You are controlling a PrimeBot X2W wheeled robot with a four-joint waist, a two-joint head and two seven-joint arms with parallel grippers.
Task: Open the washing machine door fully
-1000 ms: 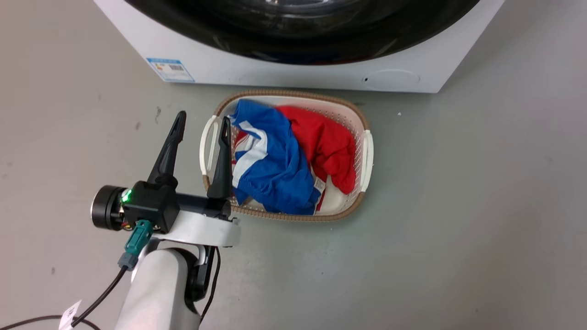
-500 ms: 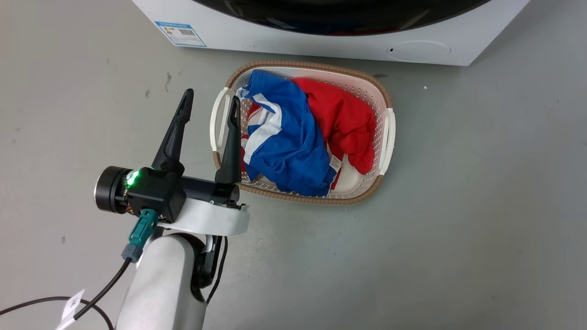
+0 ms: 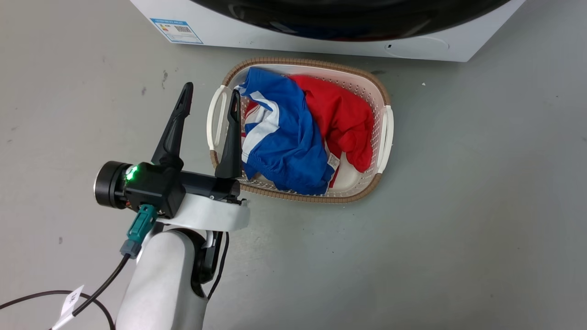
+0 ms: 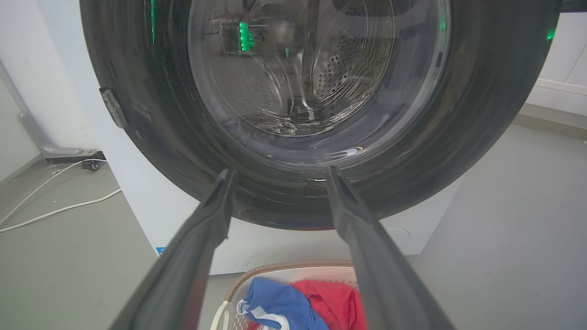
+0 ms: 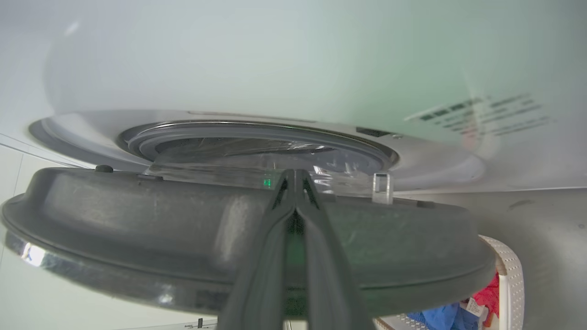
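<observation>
While our left gripper (image 3: 212, 91) gapes, our right gripper (image 5: 296, 173) is pinched together. The door (image 4: 316, 82) gleams black around bulging glass.

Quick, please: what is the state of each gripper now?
Left gripper: open, holding nothing.
Right gripper: shut, fingertips together at the washing machine door, nothing visible between them.

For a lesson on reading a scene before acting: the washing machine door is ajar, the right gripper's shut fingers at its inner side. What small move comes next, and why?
Probably the right gripper should push the washing machine door further out from the machine front: its shut fingers seem to rest on the door's inner face, and the opening is only partial.
</observation>
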